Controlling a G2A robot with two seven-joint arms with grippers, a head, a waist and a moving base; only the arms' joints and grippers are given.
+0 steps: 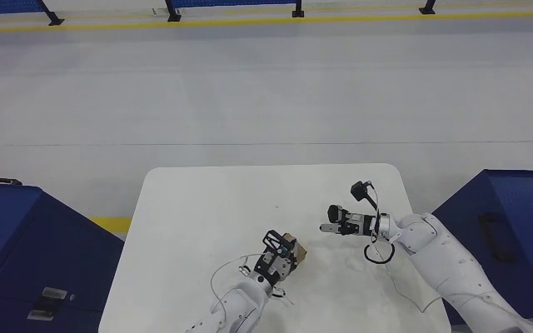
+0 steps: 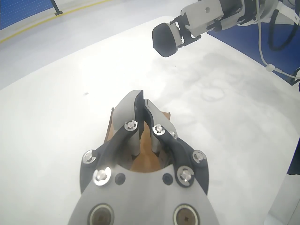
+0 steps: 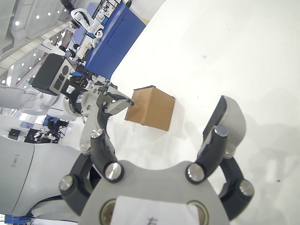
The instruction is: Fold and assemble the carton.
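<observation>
The left gripper point(image 2: 140, 105) was clamped on an upper edge of the carton point(image 3: 152, 108); the brown carton, folded into a box shape, stood on the white counter point(image 1: 208, 216) directly below and ahead of that gripper. The right gripper point(image 2: 165, 39) had its fingers point(image 3: 225, 115) apart and held nothing; it hung above the counter, near the carton but not touching it, on the side away from the left gripper.
</observation>
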